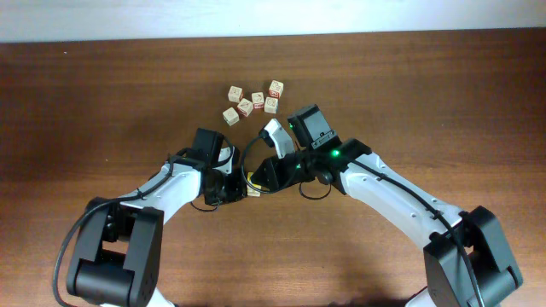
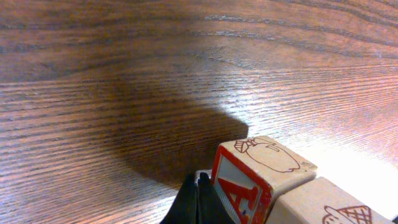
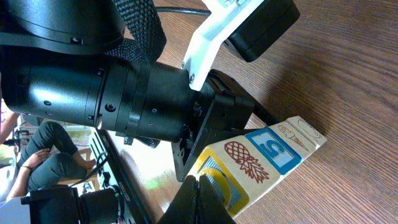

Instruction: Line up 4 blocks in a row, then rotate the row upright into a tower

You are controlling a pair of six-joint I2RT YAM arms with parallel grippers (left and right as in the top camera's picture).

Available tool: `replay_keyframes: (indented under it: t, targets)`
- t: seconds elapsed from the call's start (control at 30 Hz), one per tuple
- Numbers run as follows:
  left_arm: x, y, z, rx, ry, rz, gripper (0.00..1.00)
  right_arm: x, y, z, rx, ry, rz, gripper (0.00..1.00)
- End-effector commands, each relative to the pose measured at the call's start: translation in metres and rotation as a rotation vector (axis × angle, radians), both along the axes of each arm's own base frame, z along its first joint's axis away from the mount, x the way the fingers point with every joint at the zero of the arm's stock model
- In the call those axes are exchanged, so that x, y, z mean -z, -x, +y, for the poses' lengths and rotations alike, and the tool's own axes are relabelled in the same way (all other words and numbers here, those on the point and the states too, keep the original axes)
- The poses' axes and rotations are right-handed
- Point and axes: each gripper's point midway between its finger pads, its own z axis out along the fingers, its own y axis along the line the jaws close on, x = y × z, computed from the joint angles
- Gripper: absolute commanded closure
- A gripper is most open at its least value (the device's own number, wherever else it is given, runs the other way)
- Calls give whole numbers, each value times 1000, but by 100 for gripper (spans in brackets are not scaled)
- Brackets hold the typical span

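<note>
Left tool [image 2: 198, 202]: clenched, fingertips pressed together, nothing between them. It sits on the bench [image 2: 93, 93] just left of the red-A block [image 2: 244, 186]; can't tell if it touches it.

The beige block [image 2: 329, 208] sits on top of the red-A block.

Right wrist view: the task's blocks are stacked in an upright tower at bench centre, between the two tools. The pineapple-print block [image 3: 239, 160] is nearest, then the blue-5 block [image 3: 273, 148], then two more pale cubes below.

Right tool [image 3: 198, 199]: also clenched and empty, tips at the top of that tower.

Progress, my read: no block is gripped or lifted, all lie flat on a face. There's no reference orientation, so I can't tell how many of the four are turned. Assume turns remain.

The six other cubes [image 1: 253, 101] are loosely clustered farther back, well apart from the tools.

Materials: pale unfinished wood cubes with slightly rounded edges, thin brown line prints, and raised red or blue framed letter faces. The bench is dark brown wood grain with a satin sheen.
</note>
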Motion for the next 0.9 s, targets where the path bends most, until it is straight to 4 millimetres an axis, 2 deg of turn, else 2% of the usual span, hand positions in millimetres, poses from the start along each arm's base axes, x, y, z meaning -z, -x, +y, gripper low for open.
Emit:
replay_keyframes:
  t: [0.0,0.13,0.33,0.4,0.5,0.63,0.7,0.8,0.87]
  targets:
    - [-16,2,-23,39,121,1,100,30,-1,-9,50,102,31,96]
    - [-15,-13,4,-45,105,-12,100,41,-7,-13,84,142,35,96]
    - [-14,-11,6,-65,97,7,100,36,-15,-8,92,113,0,96]
    - [-3,-7,23,-186,0,71,100,37,-12,-5,85,116,-3,96]
    - [-3,-7,24,-189,-5,75,100,40,-11,-3,96,134,-1,96]
    - [-1,-7,37,-217,-34,84,100,41,-16,-4,110,147,-29,96]
    - [1,-5,51,-231,-44,102,100,39,-16,6,100,145,-70,96]
    - [1,-4,51,-231,-44,103,100,52,-16,9,96,163,-60,96]
    - [1,-4,51,-229,-44,102,100,48,-15,17,72,148,-99,96]
